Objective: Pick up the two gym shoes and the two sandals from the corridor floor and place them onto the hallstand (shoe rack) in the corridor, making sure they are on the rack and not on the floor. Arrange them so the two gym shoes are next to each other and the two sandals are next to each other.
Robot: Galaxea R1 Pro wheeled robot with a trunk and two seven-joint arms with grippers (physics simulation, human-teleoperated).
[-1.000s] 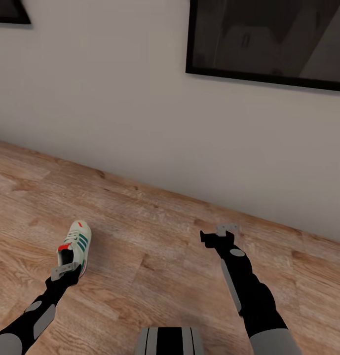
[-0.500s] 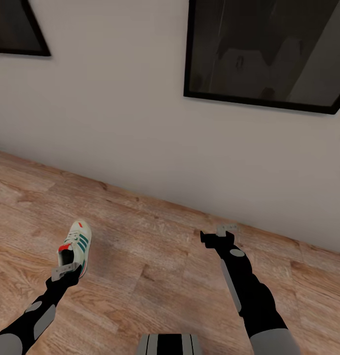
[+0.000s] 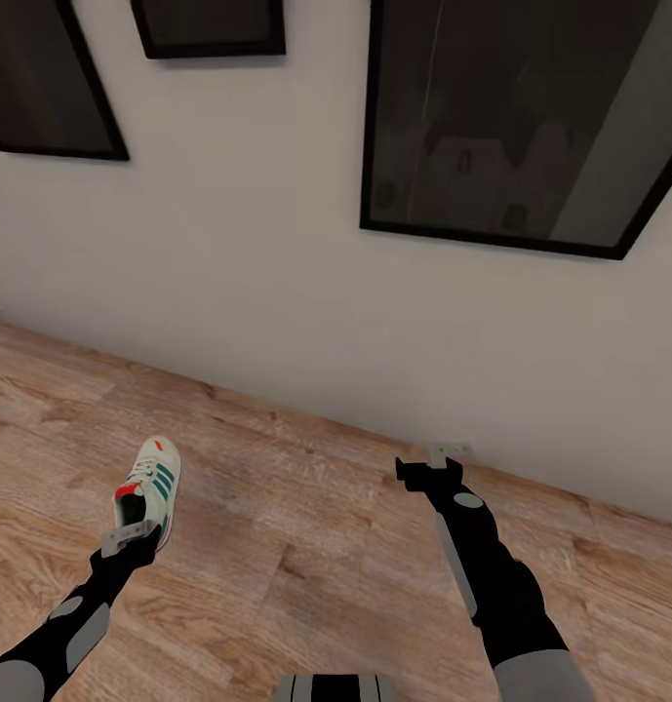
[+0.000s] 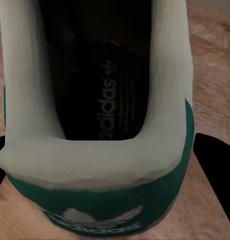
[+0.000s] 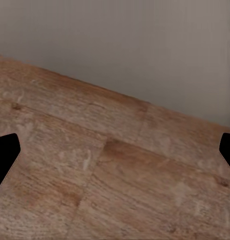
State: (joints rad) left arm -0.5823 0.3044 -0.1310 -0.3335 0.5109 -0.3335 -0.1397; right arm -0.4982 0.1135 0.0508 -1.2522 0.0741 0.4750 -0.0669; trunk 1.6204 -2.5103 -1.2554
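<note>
Above the corridor floor point(image 3: 306, 546), the left hand point(image 3: 131, 536) grips a gym shoe point(image 3: 150, 486) by its heel (right hand point(image 3: 435, 464) spread, empty).

Our head camera has tilted upward, more of the wall point(image 3: 228, 273) and more dark framed pictures point(image 3: 511, 117) showing, less floor point(image 3: 296, 546) near us

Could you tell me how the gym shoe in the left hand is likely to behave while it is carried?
Held by its heel, the gym shoe may droop at the toe. Its padded collar probably gives under the left hand. It looks light.
</note>
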